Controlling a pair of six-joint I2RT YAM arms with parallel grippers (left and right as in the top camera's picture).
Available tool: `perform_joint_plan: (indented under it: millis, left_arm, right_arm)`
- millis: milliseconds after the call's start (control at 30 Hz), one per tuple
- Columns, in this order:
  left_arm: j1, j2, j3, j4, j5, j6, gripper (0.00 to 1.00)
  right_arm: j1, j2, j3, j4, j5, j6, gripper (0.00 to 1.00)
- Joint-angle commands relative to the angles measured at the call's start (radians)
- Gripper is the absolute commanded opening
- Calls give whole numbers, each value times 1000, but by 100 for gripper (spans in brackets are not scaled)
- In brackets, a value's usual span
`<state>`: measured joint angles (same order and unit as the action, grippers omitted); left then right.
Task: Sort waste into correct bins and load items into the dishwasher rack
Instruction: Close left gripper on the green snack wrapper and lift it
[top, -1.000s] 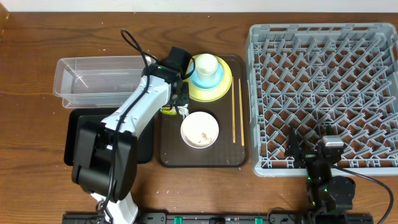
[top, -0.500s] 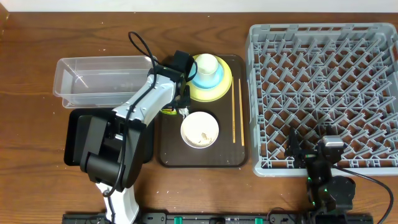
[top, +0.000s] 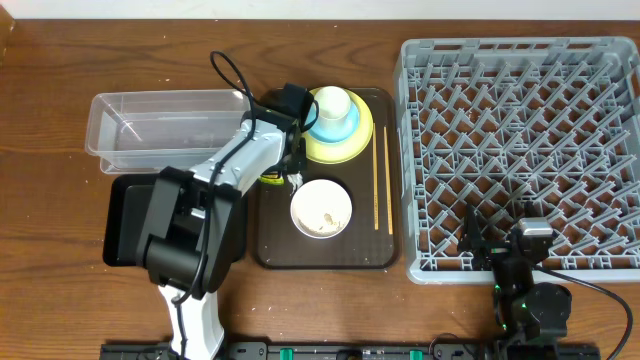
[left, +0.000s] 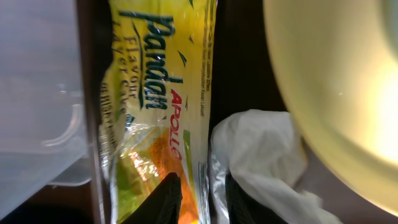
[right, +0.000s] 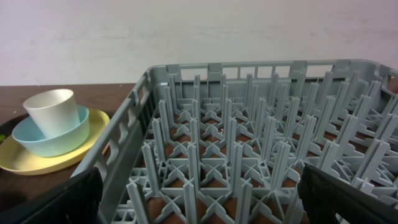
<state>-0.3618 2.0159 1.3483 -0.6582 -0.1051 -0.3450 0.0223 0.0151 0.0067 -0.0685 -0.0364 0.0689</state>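
Note:
The yellow-green and orange snack wrapper (left: 155, 93) lies on the brown tray beside the crumpled white tissue (left: 261, 155). My left gripper (left: 200, 186) is down on it, part open over the wrapper's right edge, one finger on the orange print and the other against the tissue. From overhead the left gripper (top: 285, 170) sits between the clear tub (top: 150, 130) and the yellow plate (top: 360, 135). The plate carries the light blue bowl (top: 345, 128) and the small white cup (top: 333, 103). My right gripper (right: 199, 199) stands open at the near edge of the grey dishwasher rack (right: 217, 124), holding nothing.
On the brown serving tray (top: 320, 255) are a white bowl (top: 321, 207) with rice scraps and wooden chopsticks (top: 382, 180) along its right side. The shallow black tray (top: 125, 220) lies below the tub, partly under my left arm. The rack (top: 520, 150) fills the right side.
My left arm's rear links have swung right and nearer the tray while the gripper stayed over the wrapper, its jaws drawing in slightly. The right arm has not moved.

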Motion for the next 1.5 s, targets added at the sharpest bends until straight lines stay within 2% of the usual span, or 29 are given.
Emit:
perform_joint_plan:
  millis: [0,433,600,667,867,1233,1467]
  left_arm:
    - [-2,24,-7,2,-17,-12,27]
    - [-2,58,-10,20,-17,-12,27]
    - [-2,58,-10,19,-16,-12,8]
    - [-2,58,-10,16,-16,-12,6]
    - [-2,25,-9,4,-16,-12,6]
    - [-2,-174,-9,-44,-16,-12,6]
    - [-2,-216,-9,-69,-16,-12,6]
  right_arm:
    - [-9,-1,-1,-4,2,13,99]
    - [-9,-1,-1,-4,3,13,99]
    - [-9,-1,-1,-4,3,13,99]
    - [-9,-1,-1,-4,2,13,99]
    - [-9,-1,-1,-5,3,13,99]
    - [-9,-1,-1,-4,2,13,99]
    - [-9,-1,-1,-4,2,13,99]
